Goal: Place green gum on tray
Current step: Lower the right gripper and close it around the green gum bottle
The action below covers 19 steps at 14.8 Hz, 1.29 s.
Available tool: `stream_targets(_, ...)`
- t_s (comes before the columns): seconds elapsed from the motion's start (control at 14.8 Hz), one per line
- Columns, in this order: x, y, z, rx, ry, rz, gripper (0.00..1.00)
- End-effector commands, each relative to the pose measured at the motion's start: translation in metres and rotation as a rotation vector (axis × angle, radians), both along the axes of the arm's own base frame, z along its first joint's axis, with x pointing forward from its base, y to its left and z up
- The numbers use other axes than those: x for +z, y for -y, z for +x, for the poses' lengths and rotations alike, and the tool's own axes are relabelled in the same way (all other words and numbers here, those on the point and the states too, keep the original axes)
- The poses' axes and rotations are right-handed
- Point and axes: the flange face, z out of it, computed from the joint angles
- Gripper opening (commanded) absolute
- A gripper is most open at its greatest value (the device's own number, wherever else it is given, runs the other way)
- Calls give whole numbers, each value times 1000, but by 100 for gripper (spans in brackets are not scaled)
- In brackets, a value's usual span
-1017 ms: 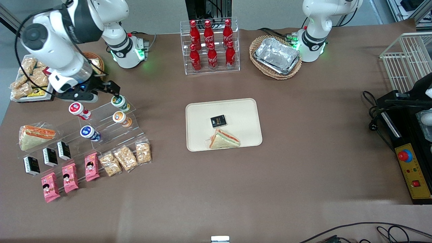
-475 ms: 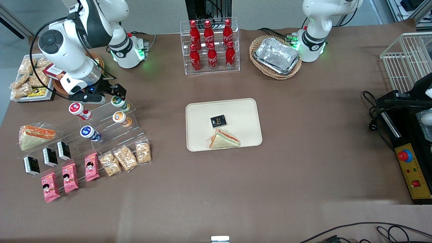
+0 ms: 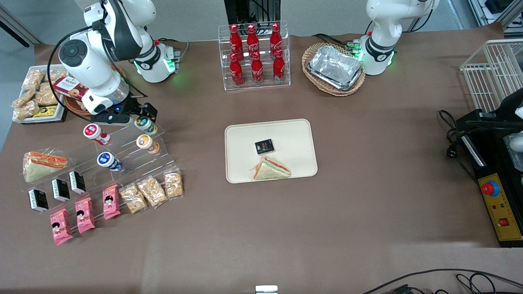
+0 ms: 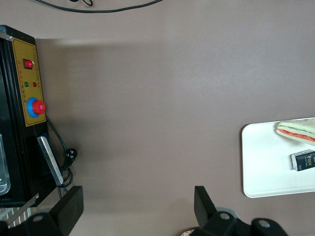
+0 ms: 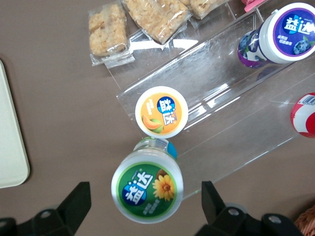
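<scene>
Pincer (image 5: 142, 204) fingers are spread wide, nothing gripped, now lowering above the green gum (image 5: 147, 191) on the clear stepped stand's (image 3: 135, 151) top step; a grasp seems imminent, the tray (image 3: 286, 130) lying well apart mid-bench.

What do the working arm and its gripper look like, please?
The working arm has glossy white rounded shells with dark grey joint bands and a black cable looping alongside it; its base glows green. The gripper, above the green gum, is black, with matte black fingers.
</scene>
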Motion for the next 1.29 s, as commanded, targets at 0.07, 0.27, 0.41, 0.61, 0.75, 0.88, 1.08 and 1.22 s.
stream_targets(0.07,0,-1,-6,-20,27,16,100)
stream_targets(0.27,-2,0,-6,-22,27,16,94)
stream_targets(0.41,-4,0,-4,-23,29,17,84)
stream_targets(0.61,-8,-1,-2,-24,27,16,72)
stream_targets(0.75,-9,0,-2,-25,26,15,59)
stream_targets(0.88,-9,0,-2,-25,26,15,49)
stream_targets(1.08,-10,0,-2,-25,24,15,42)
stream_targets(1.22,-9,1,-3,-23,14,13,42)
